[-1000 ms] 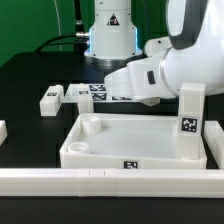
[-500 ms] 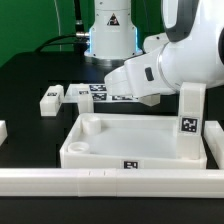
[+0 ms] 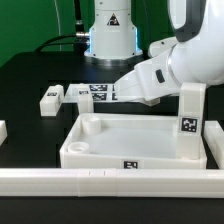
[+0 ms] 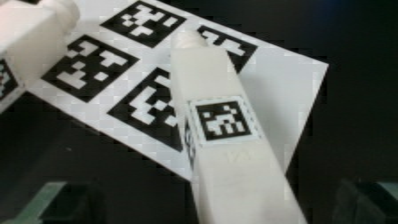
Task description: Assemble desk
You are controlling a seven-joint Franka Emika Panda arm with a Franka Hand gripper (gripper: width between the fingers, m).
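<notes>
One leg (image 3: 189,120) is stood upright at a desk top (image 3: 100,160) corner — others seem unfitted, a loose leg (image 4: 222,130) lined up under the wide-spread, empty gripper (image 4: 210,198).

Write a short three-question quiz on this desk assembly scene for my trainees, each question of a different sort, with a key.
1. True or false: an upright leg stands in a corner of the desk top.
2. Multiple choice: the gripper is A) open, B) shut on a screwdriver, C) shut on nothing.
3. Short answer: what does the loose leg in the wrist view lie across?
Key: 1 true; 2 A; 3 the marker board.
</notes>
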